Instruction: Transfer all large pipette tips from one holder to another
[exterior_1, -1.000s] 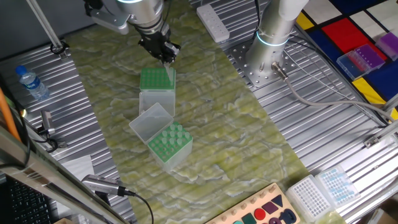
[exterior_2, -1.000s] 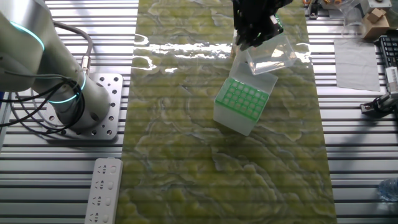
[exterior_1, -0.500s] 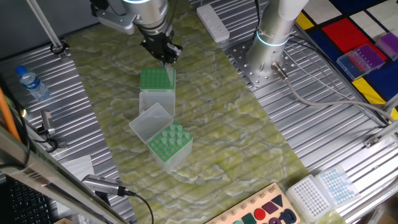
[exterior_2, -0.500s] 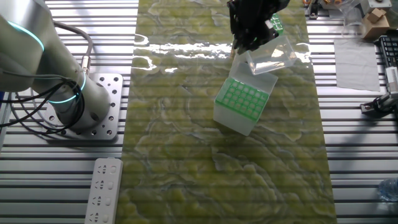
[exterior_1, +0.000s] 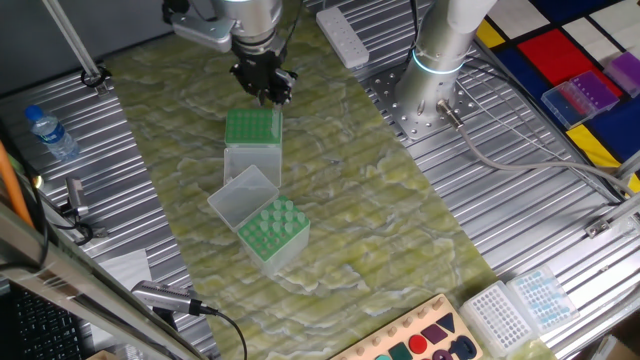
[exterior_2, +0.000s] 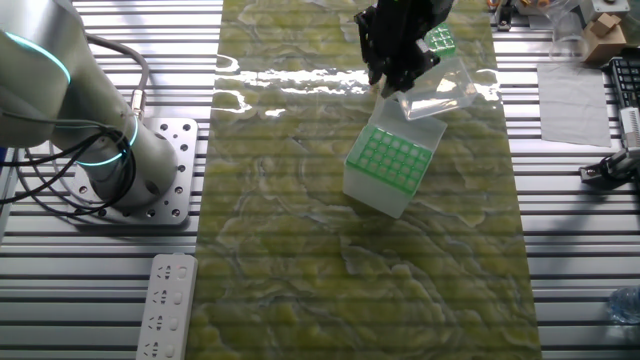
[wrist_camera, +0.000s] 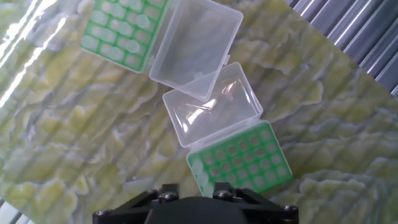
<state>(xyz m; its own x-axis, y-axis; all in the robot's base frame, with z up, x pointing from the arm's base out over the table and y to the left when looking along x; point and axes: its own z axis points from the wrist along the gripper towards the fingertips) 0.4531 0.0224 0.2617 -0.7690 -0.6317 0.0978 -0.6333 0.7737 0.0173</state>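
Large pipette tips (exterior_1: 268, 222) stand in the nearer green holder (exterior_1: 285, 245), whose clear lid lies open. The same tips show as pale filled holes in the other fixed view (exterior_2: 392, 158) and in the hand view (wrist_camera: 121, 28). A second green holder (exterior_1: 250, 128) (exterior_2: 441, 40) (wrist_camera: 242, 163) shows mostly open holes. My gripper (exterior_1: 266, 92) (exterior_2: 392, 80) hangs just above and beyond that second holder. Its dark fingers are too small to read, and I cannot make out a tip between them. In the hand view only the black mount (wrist_camera: 193, 208) shows.
Two clear open lids (wrist_camera: 196, 46) (wrist_camera: 214, 112) lie between the holders on the green-yellow mat (exterior_1: 330, 190). The arm's base (exterior_1: 440, 60), a water bottle (exterior_1: 48, 130), a white power strip (exterior_2: 165, 305) and more tip racks (exterior_1: 520, 305) stand on the ribbed table around the mat.
The gripper has barely moved and is still by the second holder's top. The holders and lids have not moved.
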